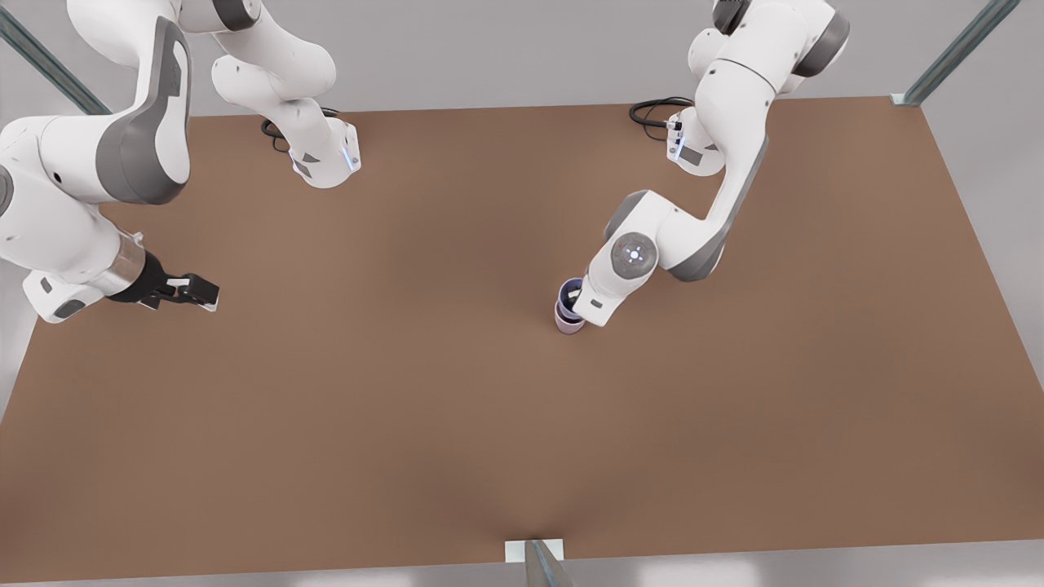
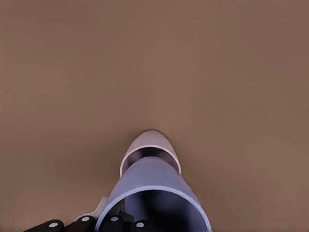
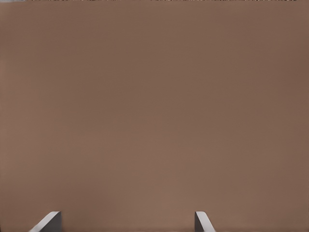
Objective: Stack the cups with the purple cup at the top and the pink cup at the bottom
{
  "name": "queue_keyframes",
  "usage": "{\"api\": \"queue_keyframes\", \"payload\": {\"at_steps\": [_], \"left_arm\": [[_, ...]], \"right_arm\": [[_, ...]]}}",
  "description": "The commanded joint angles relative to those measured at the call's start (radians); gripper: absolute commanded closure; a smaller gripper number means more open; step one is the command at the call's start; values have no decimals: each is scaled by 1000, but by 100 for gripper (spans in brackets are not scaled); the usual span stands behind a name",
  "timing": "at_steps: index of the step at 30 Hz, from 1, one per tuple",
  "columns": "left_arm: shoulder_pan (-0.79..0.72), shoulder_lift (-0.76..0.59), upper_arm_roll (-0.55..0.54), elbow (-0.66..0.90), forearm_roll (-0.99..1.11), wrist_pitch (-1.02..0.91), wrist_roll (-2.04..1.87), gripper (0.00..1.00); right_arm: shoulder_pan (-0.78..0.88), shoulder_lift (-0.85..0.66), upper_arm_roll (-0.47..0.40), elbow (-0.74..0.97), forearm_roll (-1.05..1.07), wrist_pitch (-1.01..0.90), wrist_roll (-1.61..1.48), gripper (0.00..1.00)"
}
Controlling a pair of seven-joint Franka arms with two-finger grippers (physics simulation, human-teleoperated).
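Overall light: soft, even and diffuse, with no single source to make out.
Table (image 1: 457,391): matte brown, brightest across the middle, a shade darker toward the near edge and near corners in the front view.
Shadows: faint and blurred; a soft dark patch sits at the middle of the near edge, and little shade lies under the arms.
Glare: only mild sheen on the white arm shells.
Sharpness: front view crisp to its edges, without visible bending.
Left wrist view: the purple cup (image 2: 153,193) close to the lens is soft-edged, its inside dark.
Right wrist view: flat, uniform brown, slightly brighter at the centre.
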Motion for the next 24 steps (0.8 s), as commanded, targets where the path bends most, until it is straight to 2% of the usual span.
{"api": "queue_keyframes", "payload": {"at_steps": [1,15,18,22,24], "left_arm": [[0,2,0,0,-30,0,1,79],[0,44,1,1,-9,4,6,79],[0,51,1,3,-9,16,9,70],[0,56,1,3,-9,23,12,53],[0,56,1,1,6,23,12,51]], "right_arm": [[-1,0,0,2,1,0,0,0],[-1,9,0,2,6,17,0,0],[-1,11,0,2,6,17,0,0],[-1,12,0,2,5,17,0,0],[-1,12,-2,3,6,17,0,0]]}}
